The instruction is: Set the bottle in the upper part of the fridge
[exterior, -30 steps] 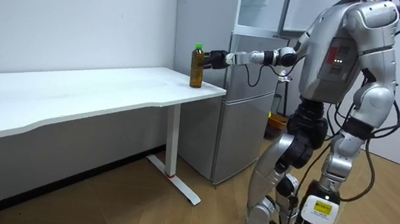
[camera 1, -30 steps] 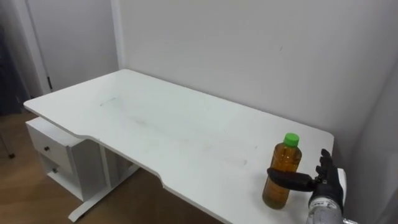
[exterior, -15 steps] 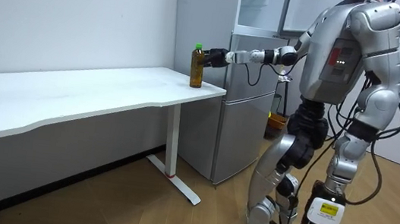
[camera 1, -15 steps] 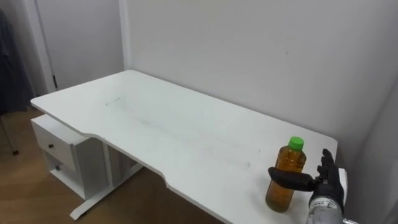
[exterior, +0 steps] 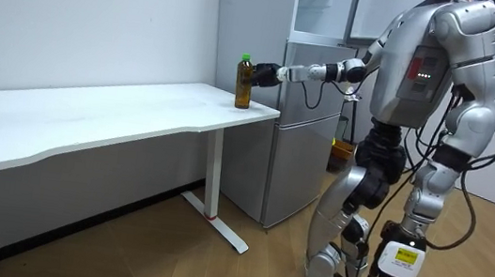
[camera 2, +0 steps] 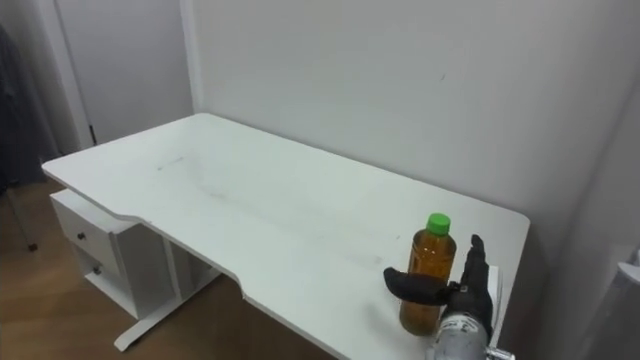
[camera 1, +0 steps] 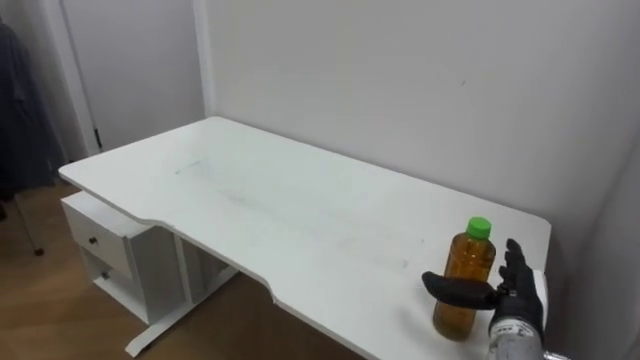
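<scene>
An office-like room: white desk (exterior: 118, 113), drawer unit (camera 1: 100, 240), fridge (exterior: 294, 163) (wood floor (exterior: 212, 276)).

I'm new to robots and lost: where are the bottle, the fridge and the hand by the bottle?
bottle (camera 1: 466, 262): left eye view, amber body.
fridge (exterior: 298, 154): room view, lower door.
right hand (camera 1: 520, 295): left eye view, its middle.

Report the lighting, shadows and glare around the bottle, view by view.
Left eye view: even, soft light; the bottle glows amber and casts a faint shadow on the table. Right eye view: the same, no glare. Room view: shade under the table, pale reflections on the fridge's upper glass door.
</scene>
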Available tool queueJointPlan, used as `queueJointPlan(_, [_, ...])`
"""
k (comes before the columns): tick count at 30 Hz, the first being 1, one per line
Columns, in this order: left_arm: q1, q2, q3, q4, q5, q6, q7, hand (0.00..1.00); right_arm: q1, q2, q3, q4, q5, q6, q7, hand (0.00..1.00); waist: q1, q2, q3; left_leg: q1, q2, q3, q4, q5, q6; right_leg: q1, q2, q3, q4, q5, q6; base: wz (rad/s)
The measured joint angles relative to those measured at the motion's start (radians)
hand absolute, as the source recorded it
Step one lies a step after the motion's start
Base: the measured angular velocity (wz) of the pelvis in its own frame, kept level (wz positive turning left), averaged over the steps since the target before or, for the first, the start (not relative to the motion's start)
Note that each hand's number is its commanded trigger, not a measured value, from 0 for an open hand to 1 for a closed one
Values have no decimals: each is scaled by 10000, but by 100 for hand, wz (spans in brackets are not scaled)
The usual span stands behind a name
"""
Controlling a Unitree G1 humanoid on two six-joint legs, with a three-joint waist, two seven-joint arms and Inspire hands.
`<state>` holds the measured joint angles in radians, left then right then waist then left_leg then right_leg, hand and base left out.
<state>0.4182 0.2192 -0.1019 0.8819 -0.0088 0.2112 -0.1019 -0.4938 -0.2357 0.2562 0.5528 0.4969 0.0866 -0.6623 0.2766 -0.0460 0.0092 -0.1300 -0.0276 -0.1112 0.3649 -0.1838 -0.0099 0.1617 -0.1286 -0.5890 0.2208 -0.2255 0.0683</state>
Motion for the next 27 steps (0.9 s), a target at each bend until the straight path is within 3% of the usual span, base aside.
queueJointPlan(4, [39, 1, -29, 29, -87, -4, 3, 0, -1, -44, -2, 258, 0, -36, -39, 0, 224, -76, -1, -154, -10, -123, 111, 0, -3, -45, 28, -98, 1, -1, 0, 10])
queueJointPlan(6, [9, 42, -137, 25, -332, -12, 2, 0, -1, -134, 1, 368, 2, -130, -15, 0, 202, -123, 47, -281, -12, -209, 202, -2, -6, -93, 57, -164, 2, -1, 0, 17])
queueJointPlan(8, [-190, 138, -199, 20, -694, -108, -1, 0, -7, -443, 62, 811, -13, -241, 38, 0, 328, -212, 65, -551, -14, -305, 339, 14, -18, -256, 94, -153, 49, -3, -5, 12])
queueJointPlan(17, [-383, 612, -410, 11, -1174, -402, -4, 0, -128, -474, 89, 1867, -297, -243, -33, 0, 569, -411, 148, -1249, -23, -327, 523, 100, 37, -942, 59, -102, 250, -6, -33, 0])
queueJointPlan(27, [-584, 624, -903, 18, -1182, -665, -1, 0, -834, -475, 174, 2569, -299, -474, -79, 0, 604, -378, 217, -1495, -16, -333, 659, 91, 48, -1118, 51, -131, 314, -16, -41, 0])
